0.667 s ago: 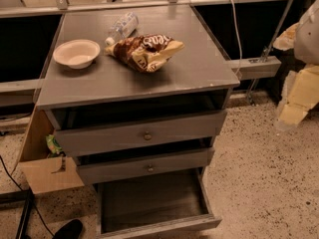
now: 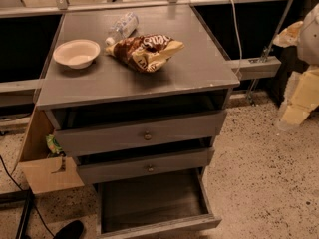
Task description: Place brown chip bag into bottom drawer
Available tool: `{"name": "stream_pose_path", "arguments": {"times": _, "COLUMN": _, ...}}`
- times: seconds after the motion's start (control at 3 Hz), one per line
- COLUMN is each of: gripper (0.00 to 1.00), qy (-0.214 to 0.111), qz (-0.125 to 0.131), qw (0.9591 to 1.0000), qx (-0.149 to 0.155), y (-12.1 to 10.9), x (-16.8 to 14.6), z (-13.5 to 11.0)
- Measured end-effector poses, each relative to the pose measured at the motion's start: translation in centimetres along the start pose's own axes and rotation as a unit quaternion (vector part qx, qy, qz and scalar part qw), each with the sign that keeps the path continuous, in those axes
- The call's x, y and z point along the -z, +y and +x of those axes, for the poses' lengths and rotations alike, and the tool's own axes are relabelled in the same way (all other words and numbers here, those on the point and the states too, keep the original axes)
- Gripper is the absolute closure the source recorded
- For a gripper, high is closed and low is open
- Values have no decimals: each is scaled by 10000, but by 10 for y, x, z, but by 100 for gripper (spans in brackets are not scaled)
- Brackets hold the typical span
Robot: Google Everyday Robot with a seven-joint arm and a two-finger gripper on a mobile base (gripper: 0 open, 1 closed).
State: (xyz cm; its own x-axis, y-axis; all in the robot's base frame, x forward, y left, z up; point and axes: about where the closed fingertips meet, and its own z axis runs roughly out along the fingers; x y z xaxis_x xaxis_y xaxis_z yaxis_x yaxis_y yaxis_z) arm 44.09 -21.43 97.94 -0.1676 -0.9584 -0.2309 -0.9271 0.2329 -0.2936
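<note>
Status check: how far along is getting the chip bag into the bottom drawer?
Done: the bottom drawer stands pulled open. In hand: nothing; the gripper hangs right of the cabinet, well away from the brown chip bag. Left: the bag lies on the cabinet top, so grasping, carrying and dropping it in all remain.
</note>
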Motion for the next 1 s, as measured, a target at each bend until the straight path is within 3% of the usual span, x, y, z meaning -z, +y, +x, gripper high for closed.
{"name": "stream_pose_path", "arguments": {"times": 0.33, "gripper": 0, "qy": -472, "qz": 212, "qw": 9979, "qx": 394, "y": -7, "x": -10, "z": -8}}
{"name": "stream_pose_path", "arguments": {"times": 0.67, "gripper": 0, "qy": -1226, "qz": 498, "qw": 9850, "qx": 1111, "y": -26, "x": -29, "z": -31}}
{"name": "stream_pose_path", "arguments": {"times": 1.0, "gripper": 0, "qy": -1679, "qz": 665, "qw": 9709, "qx": 1571, "y": -46, "x": -45, "z": -51}}
